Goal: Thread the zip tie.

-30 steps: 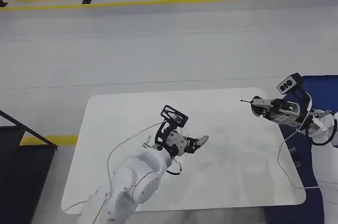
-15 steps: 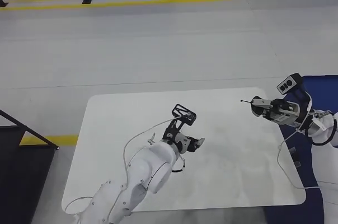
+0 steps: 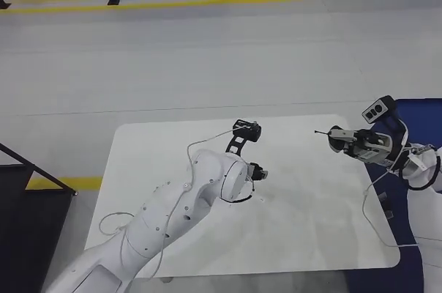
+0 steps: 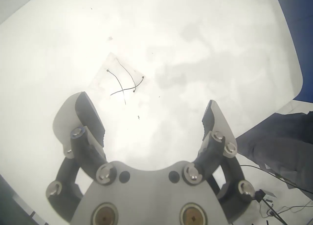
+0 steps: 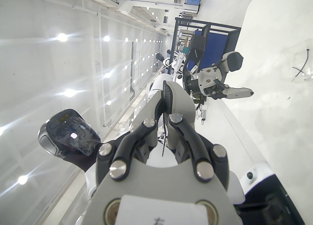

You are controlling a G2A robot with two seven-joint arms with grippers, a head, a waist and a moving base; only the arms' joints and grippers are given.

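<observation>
My right gripper (image 3: 332, 136) hovers over the table's far right edge, shut on a thin black zip tie (image 3: 320, 133) whose tip pokes out toward the table's middle. In the right wrist view the tie's tail (image 5: 163, 147) hangs between the closed fingers (image 5: 156, 103). My left gripper (image 4: 146, 111) stands open above the table's middle (image 3: 258, 173), holding nothing. Beyond its fingertips, two or three loose black zip ties (image 4: 123, 80) lie crossed on a clear sheet (image 4: 105, 66). These loose ties (image 5: 302, 65) and the left gripper (image 5: 234, 93) also appear in the right wrist view.
The white table (image 3: 155, 146) has rounded corners. A blue surface (image 3: 426, 117) borders its right side, with cables (image 3: 371, 212) hanging by that edge. A black frame (image 3: 16, 212) stands off the left side. Small dark specks (image 4: 110, 38) dot the tabletop.
My left arm has swung farther over the table toward its middle, with its wrist turned. The right arm and its zip tie have kept still.
</observation>
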